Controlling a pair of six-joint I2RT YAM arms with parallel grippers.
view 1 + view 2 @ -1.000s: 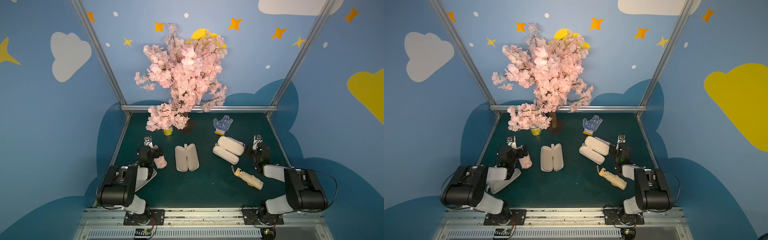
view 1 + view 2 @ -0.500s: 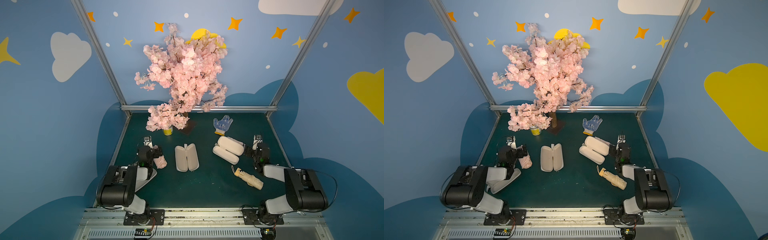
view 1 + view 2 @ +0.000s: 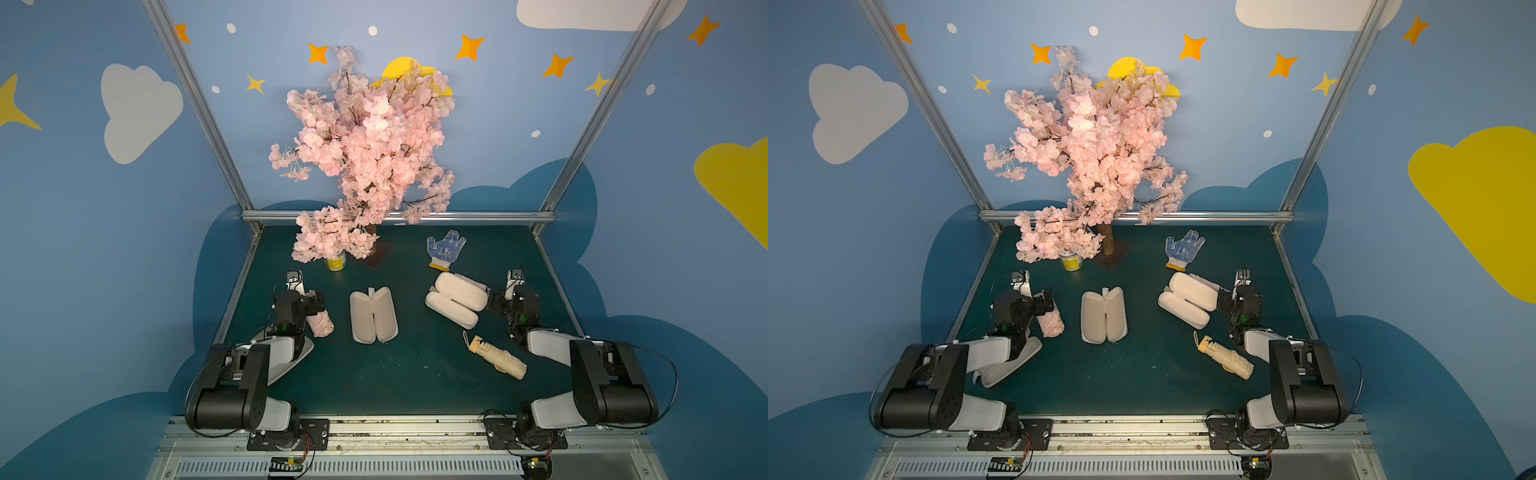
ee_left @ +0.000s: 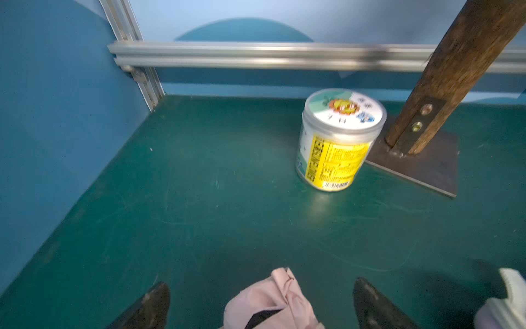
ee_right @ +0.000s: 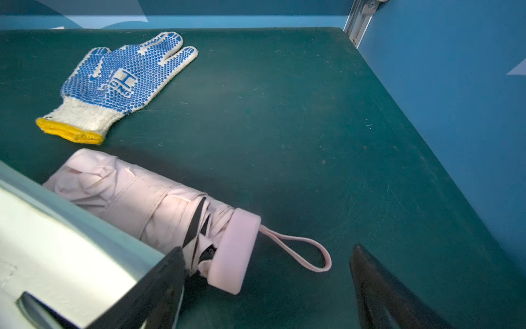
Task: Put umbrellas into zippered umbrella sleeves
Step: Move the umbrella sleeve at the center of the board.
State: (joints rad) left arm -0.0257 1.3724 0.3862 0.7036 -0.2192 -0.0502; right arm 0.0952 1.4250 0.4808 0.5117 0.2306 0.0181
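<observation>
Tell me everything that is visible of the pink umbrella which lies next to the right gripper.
The pink umbrella is a short folded bundle of pale pink, creased, soft-looking fabric. It has a flat pink end cap and a thin wrist loop. It lies on its side on the green mat, close beside the pale case. The open right gripper is at its cap end; whether a finger touches it cannot be told.

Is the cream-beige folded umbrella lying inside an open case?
No, the cream-beige folded umbrella lies bare on the dark green table surface, outside any case.
</observation>
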